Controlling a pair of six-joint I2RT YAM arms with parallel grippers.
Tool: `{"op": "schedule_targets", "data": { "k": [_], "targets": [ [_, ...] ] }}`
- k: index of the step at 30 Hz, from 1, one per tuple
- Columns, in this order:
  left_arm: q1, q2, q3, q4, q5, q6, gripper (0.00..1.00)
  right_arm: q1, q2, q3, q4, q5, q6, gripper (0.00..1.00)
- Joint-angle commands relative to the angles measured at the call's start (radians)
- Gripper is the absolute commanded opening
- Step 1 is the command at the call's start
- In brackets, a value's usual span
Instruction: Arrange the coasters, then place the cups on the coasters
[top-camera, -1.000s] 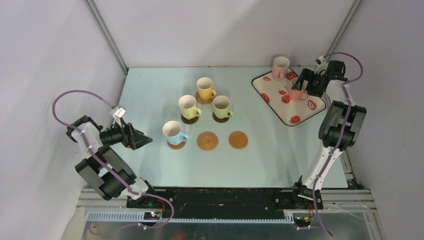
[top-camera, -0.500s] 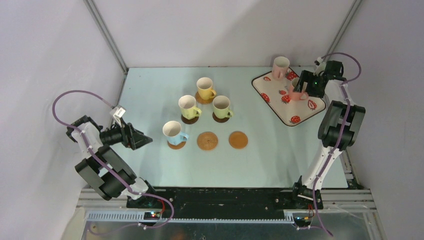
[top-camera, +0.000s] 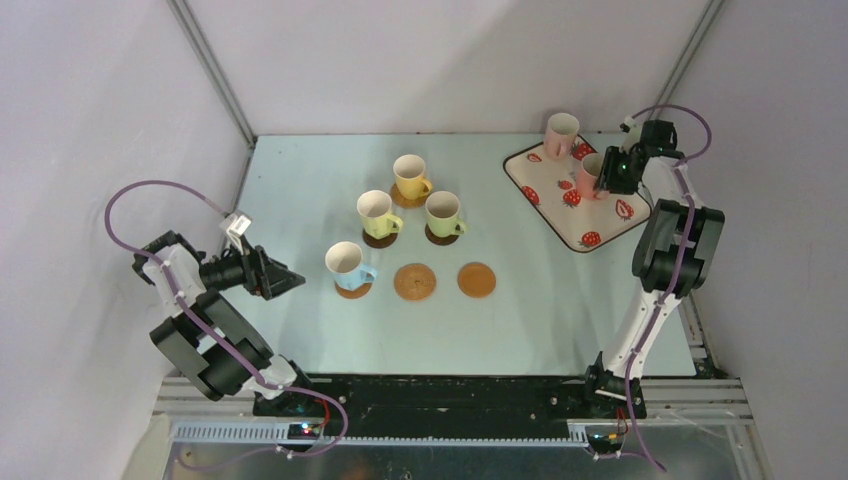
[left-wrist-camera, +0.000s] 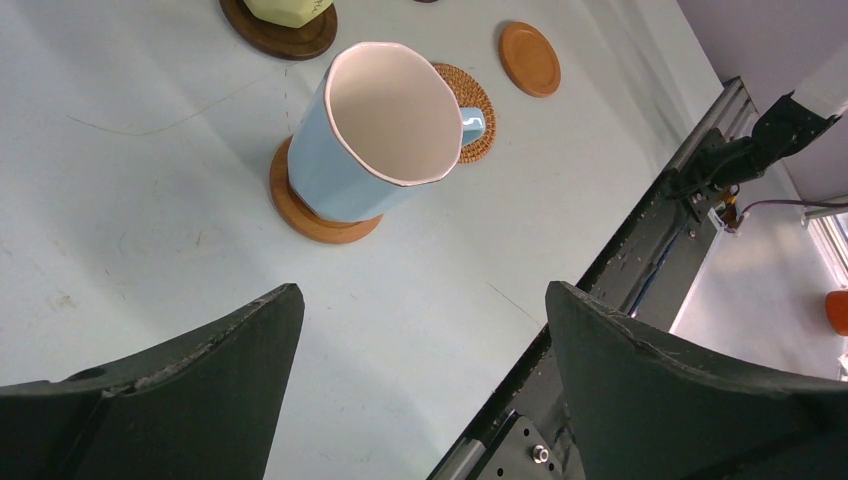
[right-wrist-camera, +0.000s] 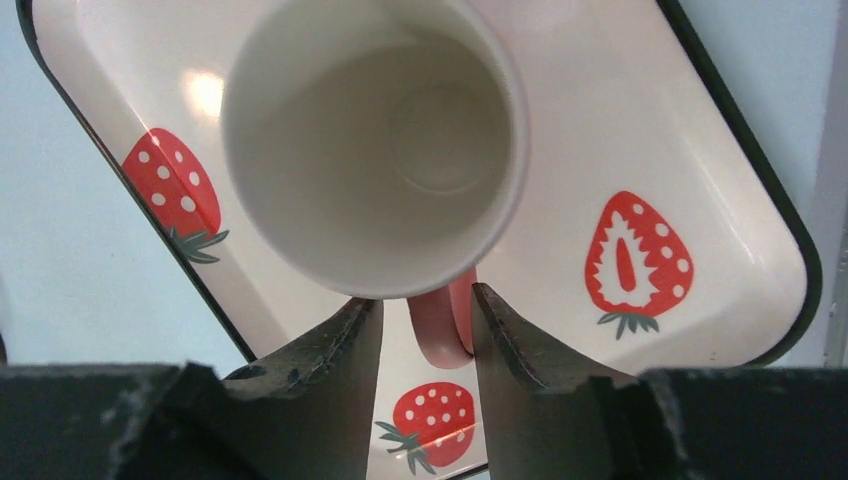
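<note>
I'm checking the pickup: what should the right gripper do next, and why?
Probably squeeze the right gripper firmly onto the handle of the pink mug: its fingers flank it, contact on both sides isn't clear, and the mug sits on the strawberry tray.

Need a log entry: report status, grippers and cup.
Left gripper open, empty. Right gripper astride pink mug handle on strawberry tray, clamp unconfirmed. Two coasters bare. Nothing in the way.
</note>
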Motion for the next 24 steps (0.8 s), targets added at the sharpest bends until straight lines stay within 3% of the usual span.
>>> {"op": "schedule_targets", "data": {
  "k": [1, 10, 18, 20, 24],
  "targets": [
    [0.009, -0.014, 0.032, -0.046, 0.033, 0.021, 0.98, 0.033, 0.014, 0.047, -0.003, 0.036, -0.032, 0.42],
    [0.008, -0.014, 0.033, -0.046, 0.034, 0.021, 0.98, 0.045, 0.050, 0.069, -0.015, 0.108, -0.027, 0.47],
    [0.009, -0.014, 0.032, -0.047, 0.033, 0.021, 0.98, 0.066, 0.061, 0.070, -0.009, 0.147, -0.030, 0.44],
    [0.009, -0.014, 0.033, -0.046, 0.034, 0.021, 0.98, 0.072, 0.065, 0.070, -0.007, 0.155, -0.033, 0.39],
    [0.008, -0.013, 0.033, -0.046, 0.033, 0.021, 0.98, 0.079, 0.062, 0.069, -0.001, 0.161, -0.042, 0.10]
  ]
}}
